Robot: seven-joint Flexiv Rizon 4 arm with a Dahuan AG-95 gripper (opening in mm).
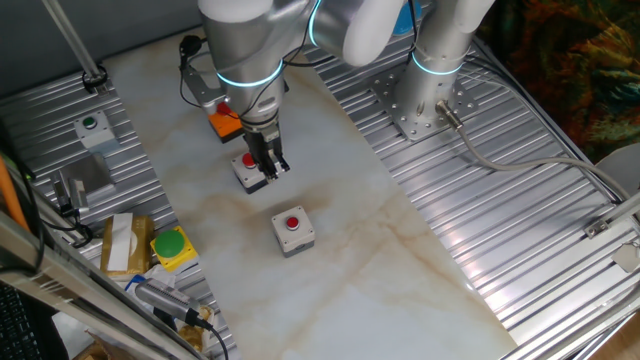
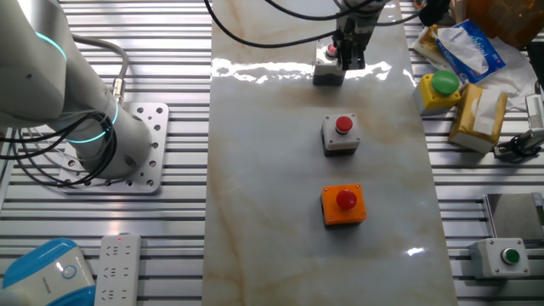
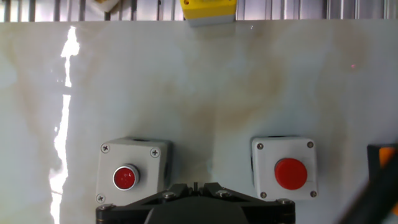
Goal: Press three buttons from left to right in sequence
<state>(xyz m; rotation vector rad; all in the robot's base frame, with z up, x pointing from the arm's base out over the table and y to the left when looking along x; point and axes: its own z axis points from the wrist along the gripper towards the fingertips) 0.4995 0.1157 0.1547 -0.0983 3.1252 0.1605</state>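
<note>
Two grey boxes, one orange box

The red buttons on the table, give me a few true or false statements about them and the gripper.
1. The orange box has a red cap. True.
2. The gripper is over the orange box. False: it is at the other end of the row, by the two grey boxes.
3. All three red-capped boxes are orange. False: one is orange, two are light grey.
4. The green button sits on a yellow box. True.
</note>
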